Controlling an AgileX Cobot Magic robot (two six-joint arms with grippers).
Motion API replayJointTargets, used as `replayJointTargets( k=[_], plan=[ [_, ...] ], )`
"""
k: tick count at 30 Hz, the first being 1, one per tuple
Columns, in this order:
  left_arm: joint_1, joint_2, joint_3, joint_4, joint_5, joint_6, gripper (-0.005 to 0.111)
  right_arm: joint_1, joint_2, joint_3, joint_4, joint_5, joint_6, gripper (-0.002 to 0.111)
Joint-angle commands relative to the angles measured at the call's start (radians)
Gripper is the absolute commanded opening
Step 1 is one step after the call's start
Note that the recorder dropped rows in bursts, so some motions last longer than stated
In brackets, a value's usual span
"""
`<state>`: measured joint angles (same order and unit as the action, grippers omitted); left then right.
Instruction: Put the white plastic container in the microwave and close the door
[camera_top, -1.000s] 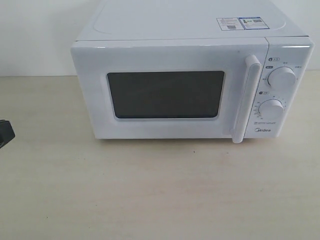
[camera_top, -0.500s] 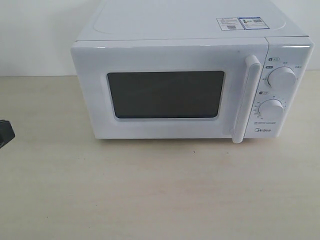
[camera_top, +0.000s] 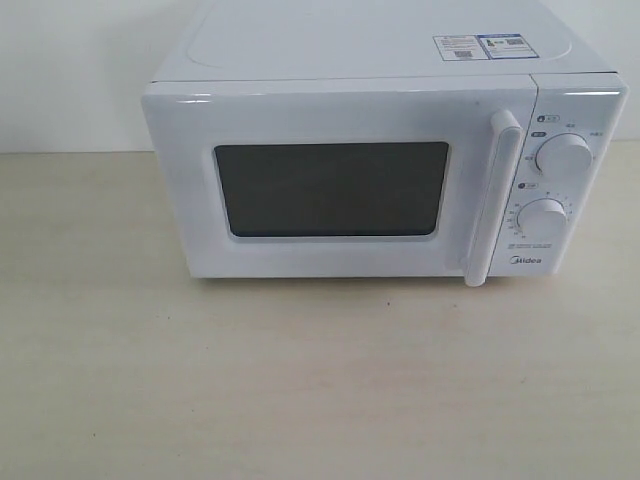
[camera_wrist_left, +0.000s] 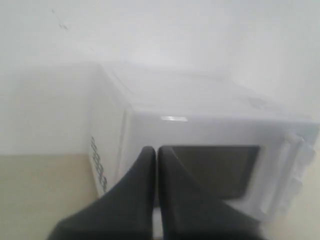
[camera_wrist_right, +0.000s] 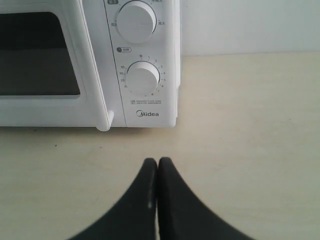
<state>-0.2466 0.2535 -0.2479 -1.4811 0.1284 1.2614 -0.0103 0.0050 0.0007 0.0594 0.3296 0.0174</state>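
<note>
The white microwave (camera_top: 360, 60) stands at the back of the wooden table, its door (camera_top: 190, 200) shut flat against the front, dark window in the middle, long white handle (camera_top: 492, 200) at the right. The white plastic container is out of view. Neither arm shows in the exterior view. In the left wrist view my left gripper (camera_wrist_left: 156, 150) is shut and empty, off the microwave's (camera_wrist_left: 200, 100) left front corner. In the right wrist view my right gripper (camera_wrist_right: 157, 161) is shut and empty above the table, in front of the dials (camera_wrist_right: 142, 77).
Light wooden table (camera_top: 300, 380) spreads in front of the microwave. A white wall (camera_top: 70, 70) stands behind it. Two round dials (camera_top: 563, 155) sit on the control panel, stickers (camera_top: 480, 46) on the top.
The dark left gripper that showed at the left edge of the exterior view has gone out of that view. The microwave has not moved.
</note>
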Motion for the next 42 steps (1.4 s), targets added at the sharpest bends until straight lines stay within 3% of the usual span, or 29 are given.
replayJointTargets(
  k=[1,6,8,10,11,13,15,18,22,26,31,36,39,42],
  plan=[
    [0.064,-0.122,0.023,-0.018,-0.057,0.011,0.004,-0.005,-0.005,-0.001,-0.009,-0.003,0.004,0.0],
    [0.064,-0.166,0.028,-0.06,-0.119,-0.021,0.004,-0.005,-0.005,-0.001,-0.009,-0.003,0.004,0.0],
    [0.064,-0.166,0.028,-0.156,-0.157,-0.169,0.004,-0.005,-0.005,-0.001,-0.009,-0.003,0.004,0.0],
    [0.064,-0.171,0.028,-0.206,-0.154,-0.491,0.004,-0.005,-0.005,-0.001,-0.009,-0.003,0.004,0.0],
    [0.064,-0.18,0.028,-0.165,-0.142,-0.648,0.004,-0.005,-0.005,-0.001,-0.009,-0.003,0.004,0.0],
    [0.064,-0.213,0.028,0.067,-0.11,-1.003,0.004,-0.005,-0.005,-0.001,-0.009,-0.003,0.004,0.0],
    [0.064,-0.247,0.039,0.379,-0.104,-1.167,0.004,-0.005,-0.005,-0.001,-0.009,-0.003,0.004,0.0],
    [0.064,-0.254,0.079,0.853,-0.112,-1.156,0.004,-0.005,-0.005,-0.001,-0.009,-0.011,0.003,0.0],
    [0.064,-0.254,0.179,1.143,-0.112,-1.156,0.004,-0.005,-0.005,-0.001,-0.009,-0.007,0.003,0.0],
    [0.064,-0.254,0.248,1.195,-0.112,-1.156,0.004,-0.005,-0.005,-0.001,-0.009,-0.007,0.003,0.0],
    [0.064,-0.254,0.248,1.284,0.06,-1.309,0.004,-0.005,-0.005,-0.001,-0.009,-0.007,0.003,0.0],
    [0.064,-0.254,0.248,1.291,0.137,-1.061,0.004,-0.005,-0.005,-0.001,-0.009,-0.007,0.003,0.0],
    [0.07,-0.254,0.248,1.295,0.183,-1.012,0.004,-0.005,-0.005,-0.001,-0.009,-0.007,0.003,0.0],
    [0.15,-0.254,0.248,1.294,0.183,-1.026,0.004,-0.005,-0.005,-0.001,-0.009,-0.007,0.003,0.0]
  ],
)
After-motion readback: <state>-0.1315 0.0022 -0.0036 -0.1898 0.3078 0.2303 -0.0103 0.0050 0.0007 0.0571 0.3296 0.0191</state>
